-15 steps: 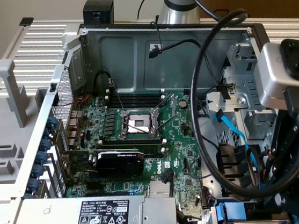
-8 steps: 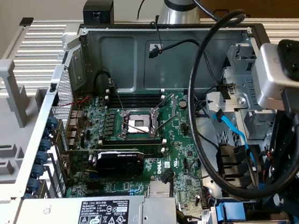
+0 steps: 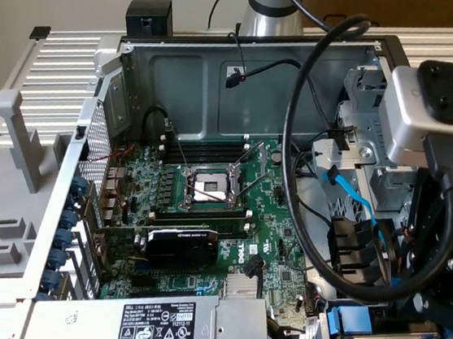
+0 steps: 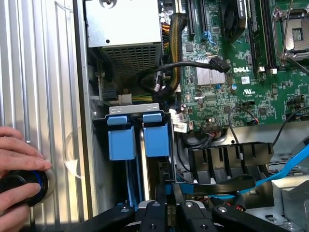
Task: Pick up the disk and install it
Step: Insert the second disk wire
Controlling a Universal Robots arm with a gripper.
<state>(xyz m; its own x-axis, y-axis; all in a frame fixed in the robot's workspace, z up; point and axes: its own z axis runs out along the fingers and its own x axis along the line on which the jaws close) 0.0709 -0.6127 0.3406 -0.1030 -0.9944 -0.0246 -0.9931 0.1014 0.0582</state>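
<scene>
Off to one side of the pincer (image 4: pixel 169 195), a person's hand (image 4: pixel 19 174) rests on a black knob (image 4: pixel 23 187) on the ribbed bench (image 4: pixel 43 72), cut off at the frame edge. Ahead of the pincer sits the power supply box (image 4: pixel 123 24). The disk (image 4: pixel 157 140) stands edge-on in the drive bay between the pincer's fingers, which look clamped on it, though the contact itself is hard to make out. A neighbouring blue carrier (image 4: pixel 120 142) sits just beside it. Beyond lie the motherboard (image 4: pixel 231 92) and a blue cable (image 4: pixel 289 166). From outside, a thick black cable (image 3: pixel 295 145) loops across my sightline.
</scene>
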